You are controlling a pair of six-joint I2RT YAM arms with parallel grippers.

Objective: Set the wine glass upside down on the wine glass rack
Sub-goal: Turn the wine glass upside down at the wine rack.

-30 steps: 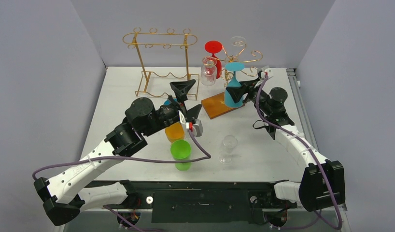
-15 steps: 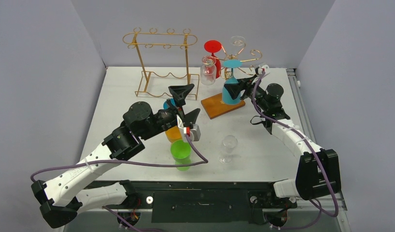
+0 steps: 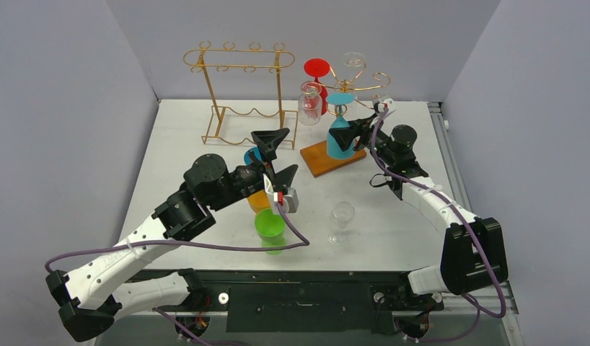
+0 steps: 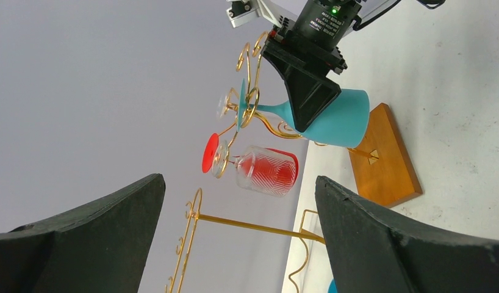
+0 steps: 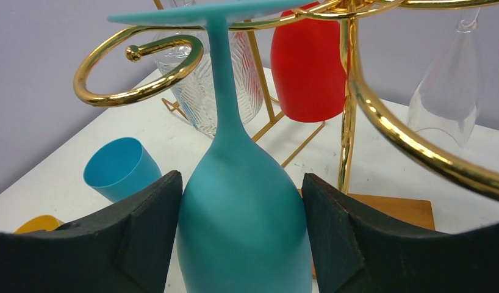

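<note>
The right claw point(image 3: 352, 132) is clamped on the upside-down blue wine glass point(image 3: 338, 144), its stem right beside a gold hook point(image 5: 122, 96) of the rack, so letting go looks left, while the left claw point(image 3: 279, 155) is wide apart, empty.

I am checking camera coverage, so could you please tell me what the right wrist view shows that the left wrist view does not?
Only the right wrist view shows the edge of the orange cup. Only the left wrist view shows the left end effector, open, and the foot of the red glass. Both show the right end effector gripping the teal wine glass at the gold rack, the patterned clear glass and the wooden base.
</note>
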